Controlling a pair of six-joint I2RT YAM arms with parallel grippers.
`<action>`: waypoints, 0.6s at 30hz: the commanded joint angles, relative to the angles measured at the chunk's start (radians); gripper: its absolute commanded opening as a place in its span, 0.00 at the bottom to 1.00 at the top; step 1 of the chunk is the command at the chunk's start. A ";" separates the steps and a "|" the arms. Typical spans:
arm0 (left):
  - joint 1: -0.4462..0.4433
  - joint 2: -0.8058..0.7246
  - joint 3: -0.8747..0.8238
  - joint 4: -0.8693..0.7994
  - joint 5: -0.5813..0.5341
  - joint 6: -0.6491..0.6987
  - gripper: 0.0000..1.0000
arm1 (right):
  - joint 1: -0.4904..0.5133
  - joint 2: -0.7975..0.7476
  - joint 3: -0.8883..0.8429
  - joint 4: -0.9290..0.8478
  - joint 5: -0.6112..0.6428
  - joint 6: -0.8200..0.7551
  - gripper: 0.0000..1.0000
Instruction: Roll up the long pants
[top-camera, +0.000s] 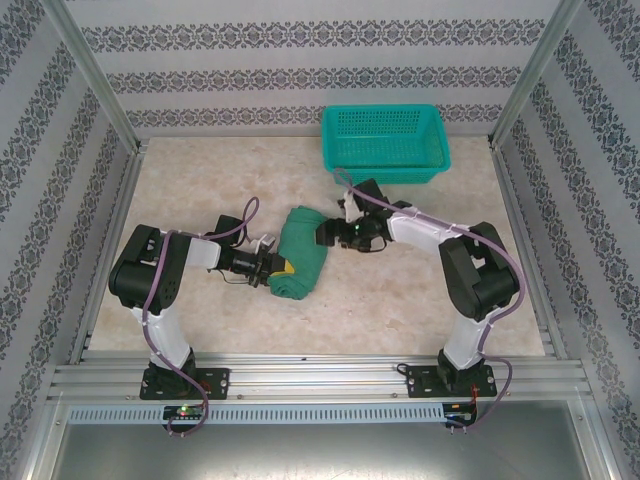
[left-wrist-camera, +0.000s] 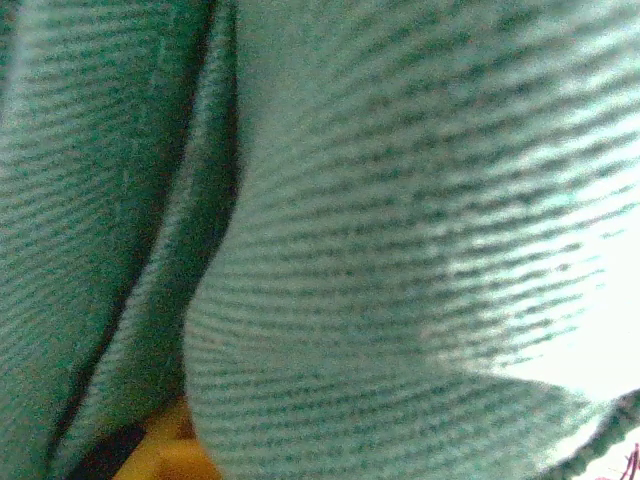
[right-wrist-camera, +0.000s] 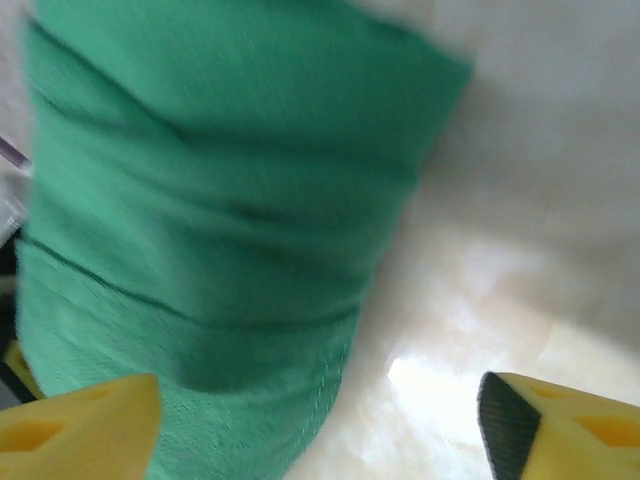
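Patterned wallpaper walls enclose a beige marbled tabletop with aluminium framing.

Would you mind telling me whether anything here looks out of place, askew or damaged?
Nothing stands out. The long pants lie as a compact roll between the left gripper and the right gripper, and the teal basket sits upright farther back, apart from them.

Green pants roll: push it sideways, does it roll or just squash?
Probably squashes rather than rolls: the long pants form a flattish soft bundle. Layers look loose, so it may unwind if lifted by one edge. Ribbed fabric likely grips, not slips.
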 joint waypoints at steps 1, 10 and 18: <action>0.012 0.053 -0.026 -0.070 -0.258 0.028 0.00 | 0.023 0.001 -0.025 0.092 -0.011 0.008 0.98; 0.011 0.047 -0.036 -0.042 -0.247 0.013 0.00 | 0.065 0.029 -0.041 0.242 -0.117 0.087 0.98; 0.012 0.037 -0.040 -0.018 -0.231 -0.005 0.00 | 0.144 0.159 0.049 0.176 -0.133 0.108 0.98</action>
